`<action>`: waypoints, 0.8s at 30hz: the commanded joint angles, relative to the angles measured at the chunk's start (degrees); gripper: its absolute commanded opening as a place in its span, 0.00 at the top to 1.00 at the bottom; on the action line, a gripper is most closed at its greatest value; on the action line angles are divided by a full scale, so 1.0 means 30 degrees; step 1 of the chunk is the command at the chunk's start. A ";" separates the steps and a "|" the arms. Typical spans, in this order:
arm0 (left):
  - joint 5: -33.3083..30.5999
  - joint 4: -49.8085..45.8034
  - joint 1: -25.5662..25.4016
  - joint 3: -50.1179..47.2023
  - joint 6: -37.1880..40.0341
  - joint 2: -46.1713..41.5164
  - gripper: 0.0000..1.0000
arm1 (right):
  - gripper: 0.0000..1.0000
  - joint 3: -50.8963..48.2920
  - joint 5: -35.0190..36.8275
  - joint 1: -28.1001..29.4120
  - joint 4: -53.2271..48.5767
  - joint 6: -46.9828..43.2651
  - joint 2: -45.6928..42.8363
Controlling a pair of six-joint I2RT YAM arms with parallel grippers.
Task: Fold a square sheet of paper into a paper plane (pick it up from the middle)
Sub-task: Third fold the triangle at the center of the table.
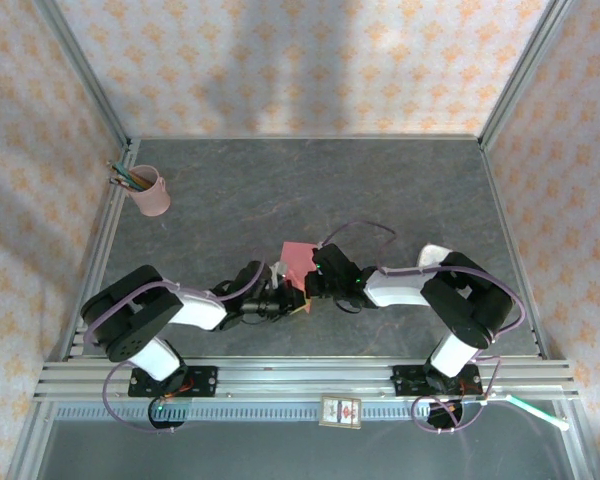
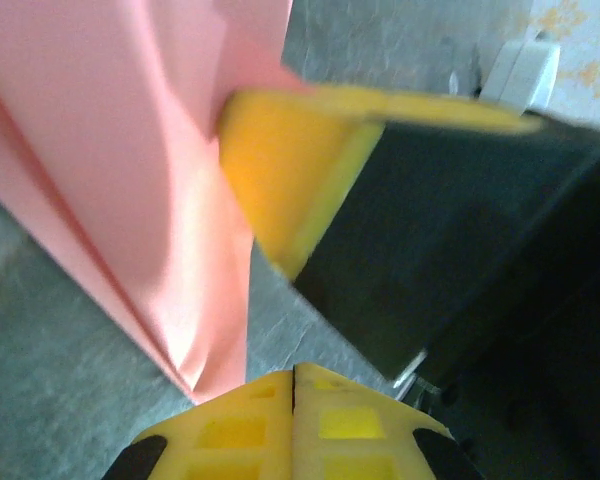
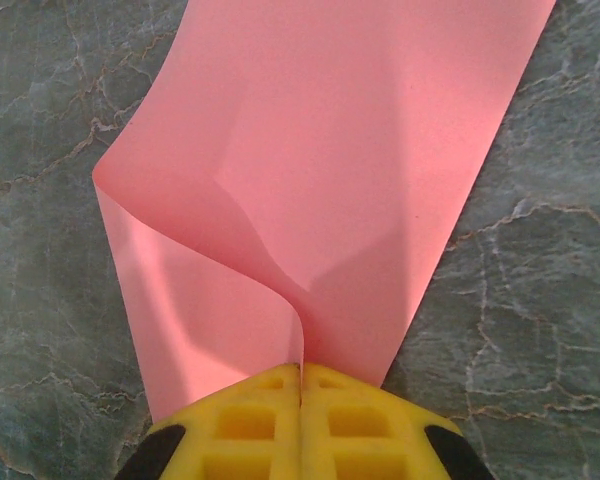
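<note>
**Both grippers clamped at the pink sheet**

The right gripper (image 3: 302,375) is clenched on an edge of the square sheet of paper (image 3: 350,150), which curls up and away from its fingertips above the table (image 1: 380,190). The left gripper (image 2: 293,385) is closed; a fold of the sheet reaches its tips, and whether it is pinched there is unclear. Far to its left, a pink cup (image 1: 152,195) holds pencils (image 1: 128,177).

black-and-white left arm (image 1: 170,312), matching right arm (image 1: 435,292), looping purple cables (image 1: 361,225), yellow grid-moulded end effector fingers (image 3: 242,425)
</note>
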 commanded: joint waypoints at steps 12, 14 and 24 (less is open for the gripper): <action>-0.0034 -0.0045 0.0822 0.0784 0.1304 0.1877 0.99 | 0.97 -0.0407 0.1340 -0.0105 -0.1886 -0.0310 0.0646; -0.0018 -0.0159 0.0837 0.0797 0.1332 0.1399 0.99 | 0.98 -0.0365 0.1340 -0.0100 -0.1901 -0.0343 0.0698; -0.0501 -0.1725 0.1401 0.1250 0.2276 0.1174 0.98 | 0.97 -0.0314 0.1265 -0.0095 -0.1861 -0.0376 0.0709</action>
